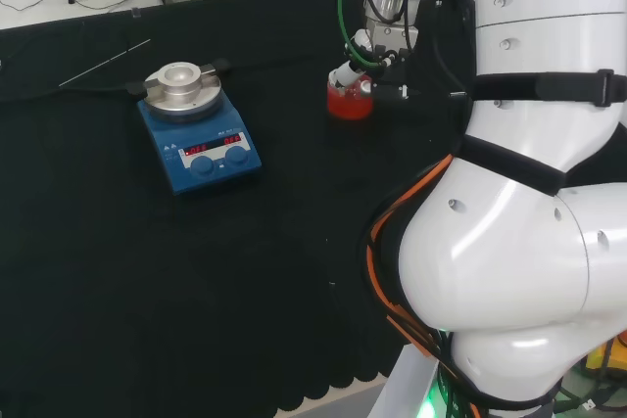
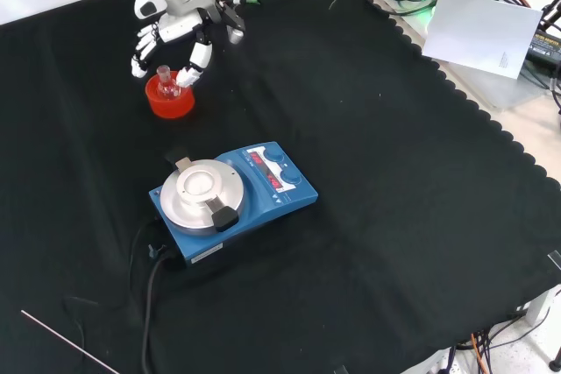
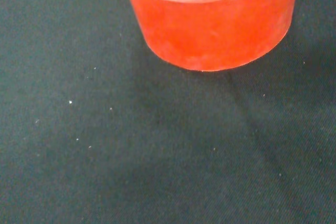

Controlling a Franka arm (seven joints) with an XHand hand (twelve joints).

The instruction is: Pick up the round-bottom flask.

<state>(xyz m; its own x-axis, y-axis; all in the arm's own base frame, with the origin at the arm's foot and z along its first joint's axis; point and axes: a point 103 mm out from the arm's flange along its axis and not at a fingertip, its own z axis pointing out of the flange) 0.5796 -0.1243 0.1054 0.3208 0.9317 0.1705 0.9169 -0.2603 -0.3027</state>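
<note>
head view: the black and white hand (image 1: 355,68) hung over one red ribbed ring stand (image 1: 349,103). front view: its spread fingers (image 2: 195,57) flanked one small clear glass round-bottom flask (image 2: 165,81) seated in that stand, unpinched. wrist view: the flask looked light, slippery, breakable; the neck seemed the best hold.

White Franka robot arm (image 1: 519,193) reaching across the black-clothed tabletop (image 2: 368,129), big white links at the head view's right, black and white hand (image 2: 171,37) lowered from the front view's top, fingers (image 2: 195,57) spread and pointing down, partly curled, nothing clasped
</note>
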